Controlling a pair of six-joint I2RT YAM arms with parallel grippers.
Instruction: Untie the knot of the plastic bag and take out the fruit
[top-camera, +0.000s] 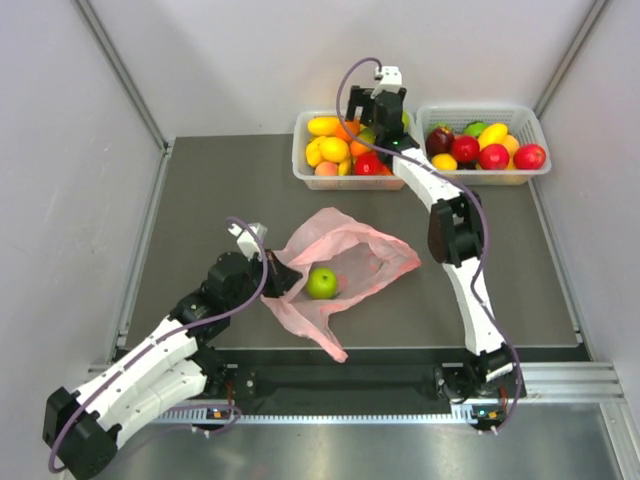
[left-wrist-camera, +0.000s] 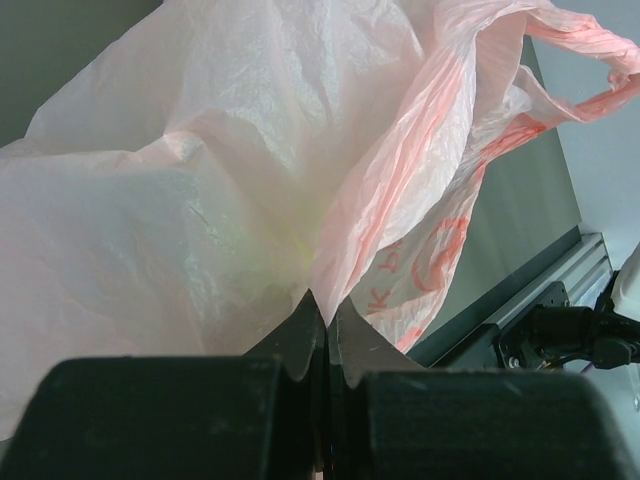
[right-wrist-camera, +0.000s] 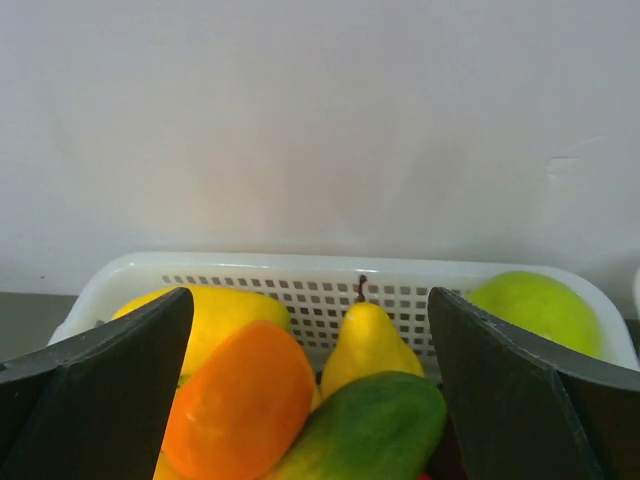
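The pink plastic bag (top-camera: 345, 262) lies open on the dark mat, with a round green fruit (top-camera: 322, 283) showing at its mouth. No knot shows; its handle loops (left-wrist-camera: 590, 70) hang loose. My left gripper (top-camera: 278, 274) is shut on the bag's film at its left edge; in the left wrist view the film (left-wrist-camera: 250, 200) rises from between the closed fingertips (left-wrist-camera: 327, 312). My right gripper (top-camera: 386, 125) is open and empty over the left white basket (top-camera: 304, 160), above an orange fruit (right-wrist-camera: 240, 400), a green one (right-wrist-camera: 375, 430) and a yellow pear (right-wrist-camera: 368, 345).
A second white basket (top-camera: 532, 130) of red, yellow and green fruit stands at the back right. Grey walls enclose the mat on three sides. A metal rail (top-camera: 560, 385) runs along the near edge.
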